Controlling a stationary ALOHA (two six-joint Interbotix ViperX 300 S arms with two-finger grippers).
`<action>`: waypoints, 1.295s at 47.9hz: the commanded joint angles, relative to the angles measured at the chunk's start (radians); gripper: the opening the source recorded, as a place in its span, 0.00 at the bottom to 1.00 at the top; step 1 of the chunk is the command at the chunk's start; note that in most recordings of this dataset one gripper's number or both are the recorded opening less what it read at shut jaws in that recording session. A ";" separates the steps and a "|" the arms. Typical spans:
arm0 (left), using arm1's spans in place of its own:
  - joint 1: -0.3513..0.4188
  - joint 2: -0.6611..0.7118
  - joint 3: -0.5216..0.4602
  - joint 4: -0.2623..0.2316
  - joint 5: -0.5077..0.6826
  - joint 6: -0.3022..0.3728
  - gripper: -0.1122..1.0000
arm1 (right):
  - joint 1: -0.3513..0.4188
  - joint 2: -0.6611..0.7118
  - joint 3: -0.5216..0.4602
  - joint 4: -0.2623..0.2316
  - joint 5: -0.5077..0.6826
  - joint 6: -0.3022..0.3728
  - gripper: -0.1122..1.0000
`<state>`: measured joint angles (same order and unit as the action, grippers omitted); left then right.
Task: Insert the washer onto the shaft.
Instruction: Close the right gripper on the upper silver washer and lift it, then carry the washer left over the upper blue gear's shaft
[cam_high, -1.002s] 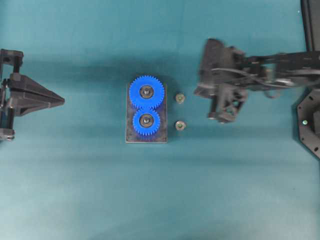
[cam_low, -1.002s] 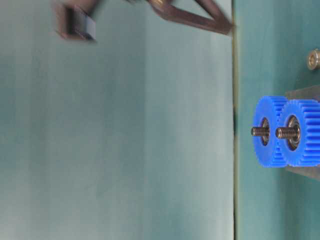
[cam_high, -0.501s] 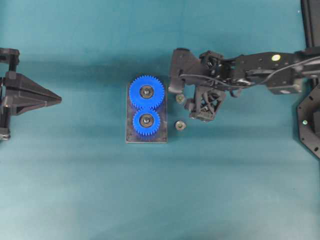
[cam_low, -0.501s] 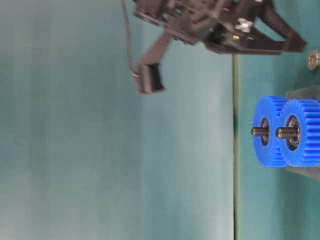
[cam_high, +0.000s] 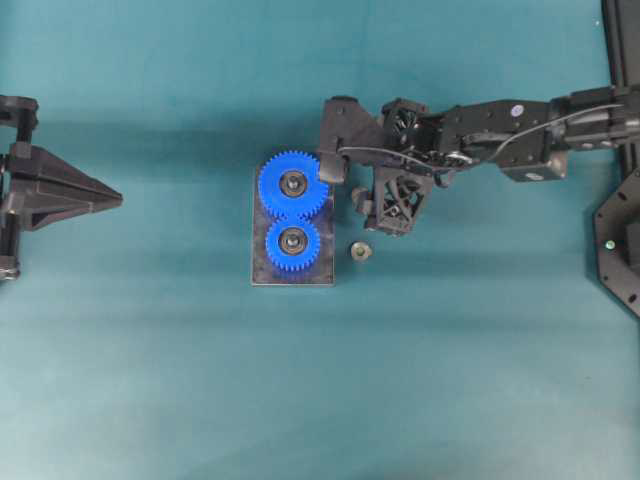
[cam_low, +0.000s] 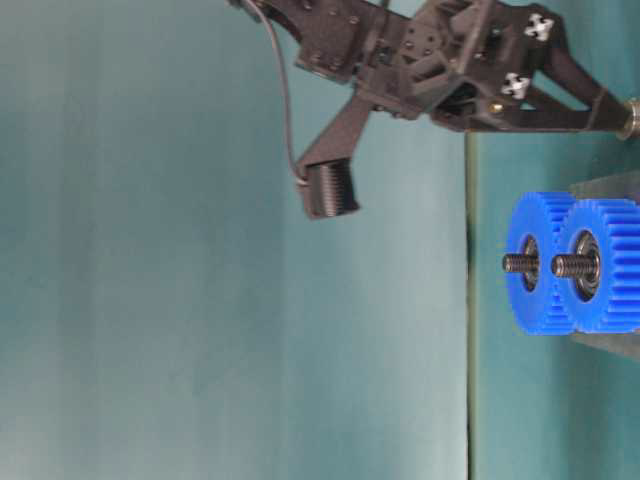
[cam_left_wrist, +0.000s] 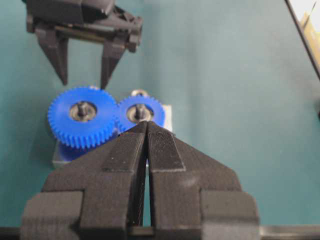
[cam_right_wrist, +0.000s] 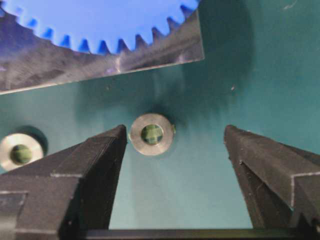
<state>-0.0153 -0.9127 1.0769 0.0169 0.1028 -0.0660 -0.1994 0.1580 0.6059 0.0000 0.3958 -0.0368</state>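
Two metal washers lie on the teal table right of the grey base plate (cam_high: 258, 275). The far washer (cam_high: 357, 195) sits just past my right gripper's (cam_high: 366, 200) left fingertip, untouched; in the right wrist view the washer (cam_right_wrist: 151, 134) is by that tip and the gripper (cam_right_wrist: 175, 131) is open and empty. The near washer (cam_high: 361, 251) lies apart and also shows at the left edge of the right wrist view (cam_right_wrist: 20, 152). A large blue gear (cam_high: 294, 184) and a small blue gear (cam_high: 292, 242) sit on threaded shafts (cam_low: 520, 263). My left gripper (cam_high: 120, 200) is shut and empty at the far left.
The base plate's edge (cam_right_wrist: 100, 65) and gear teeth (cam_right_wrist: 100, 20) lie just beyond the far washer. My right wrist camera housing (cam_high: 337, 125) hangs over the large gear's edge. A black fixture (cam_high: 620, 240) stands at the right edge.
My right arm has swung left and come down, so its open fingers now reach the far washer. The left arm has stayed put.
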 joint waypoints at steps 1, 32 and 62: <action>-0.002 0.002 -0.012 0.005 -0.003 0.002 0.11 | 0.014 -0.006 -0.017 0.000 -0.002 -0.008 0.84; -0.002 -0.008 -0.012 0.005 -0.005 0.000 0.11 | 0.026 0.021 -0.017 0.000 0.005 0.003 0.55; -0.002 -0.008 -0.009 0.005 -0.011 0.000 0.11 | 0.031 -0.120 -0.126 -0.003 0.199 0.003 0.40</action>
<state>-0.0153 -0.9235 1.0799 0.0184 0.1028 -0.0660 -0.1764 0.0905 0.5323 -0.0015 0.5584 -0.0353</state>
